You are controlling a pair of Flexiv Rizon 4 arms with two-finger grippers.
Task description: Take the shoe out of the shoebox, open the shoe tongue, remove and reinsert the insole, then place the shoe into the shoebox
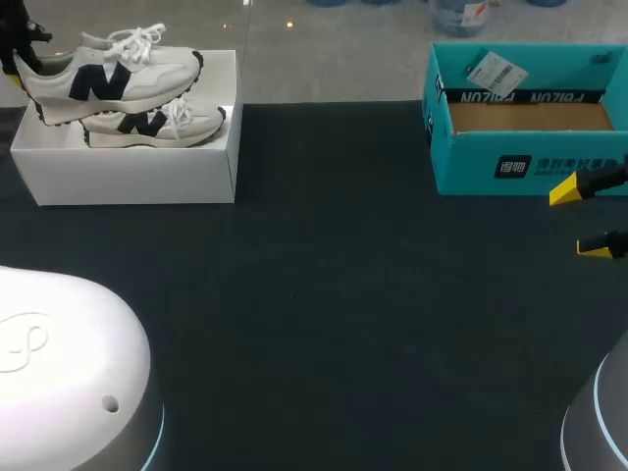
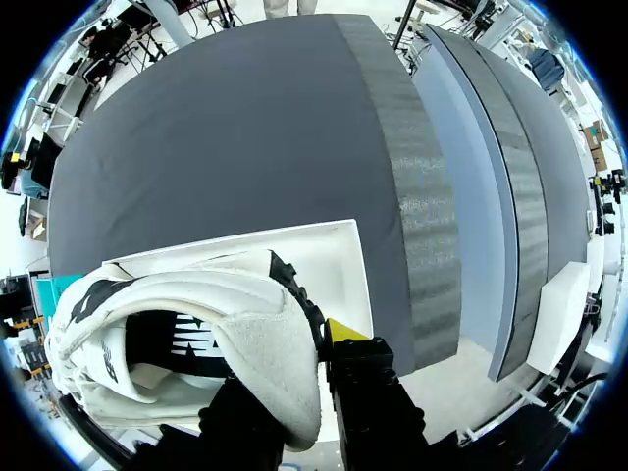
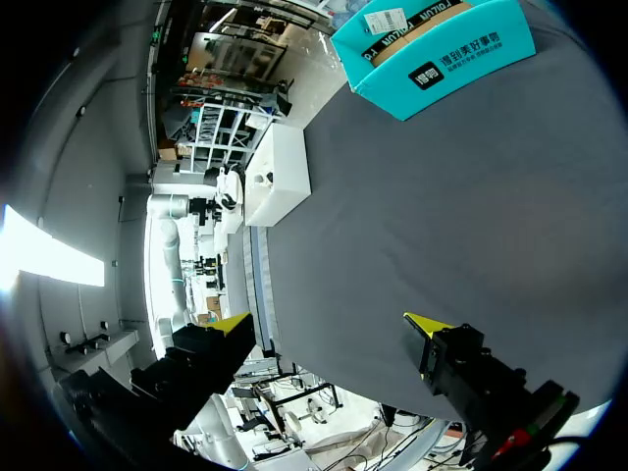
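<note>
A white shoebox (image 1: 128, 167) stands at the far left of the dark table with two white sneakers with navy markings. The upper sneaker (image 1: 108, 69) is tilted, its heel low and toward the table's left edge. My left gripper (image 1: 22, 71) is shut on that heel. In the left wrist view the sneaker (image 2: 196, 334) fills the space at the left gripper (image 2: 294, 363), with the heel collar pinched between the fingers and the shoebox (image 2: 334, 255) below it. The second sneaker (image 1: 152, 123) lies in the box. My right gripper (image 1: 581, 220) hangs open and empty at the right edge; the right wrist view shows the right gripper (image 3: 329, 324) open over bare table.
A teal carton (image 1: 520, 162) with an open top stands at the far right, just beyond my right gripper; the carton (image 3: 442, 49) lies ahead of its fingers. The dark table (image 1: 334, 294) stretches between the two boxes.
</note>
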